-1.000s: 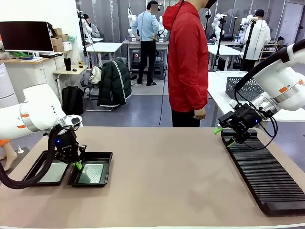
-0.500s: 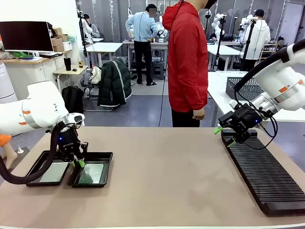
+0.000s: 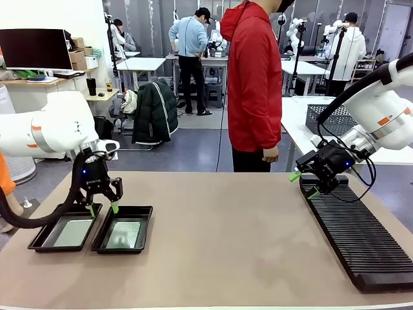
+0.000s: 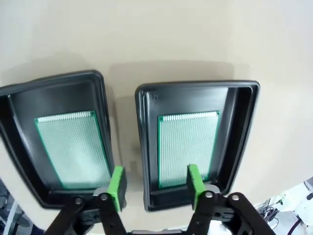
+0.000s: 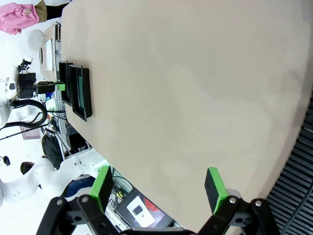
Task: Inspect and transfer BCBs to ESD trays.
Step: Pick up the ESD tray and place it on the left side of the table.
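Note:
Two black ESD trays sit side by side at the table's near left, the left tray (image 3: 40,237) (image 4: 54,82) and the right tray (image 3: 147,225) (image 4: 195,86). Each holds a green BCB lying flat: one (image 3: 72,232) (image 4: 73,147) in the left tray, one (image 3: 124,234) (image 4: 186,144) in the right. My left gripper (image 3: 102,208) (image 4: 155,181) hovers open just above the trays' far ends, astride the gap between them, with nothing in it. Over the far end of the rack, my right gripper (image 3: 304,183) (image 5: 157,188) is open and holds nothing.
A long ribbed black rack (image 3: 361,239) (image 5: 303,161) lies along the table's right side. A person in a red hoodie (image 3: 255,84) stands at the far edge, hand hanging. A grey wire basket (image 3: 332,119) sits on another table behind.
My left gripper has opened and risen from the right tray, leaving the board lying in it. The right arm has not moved.

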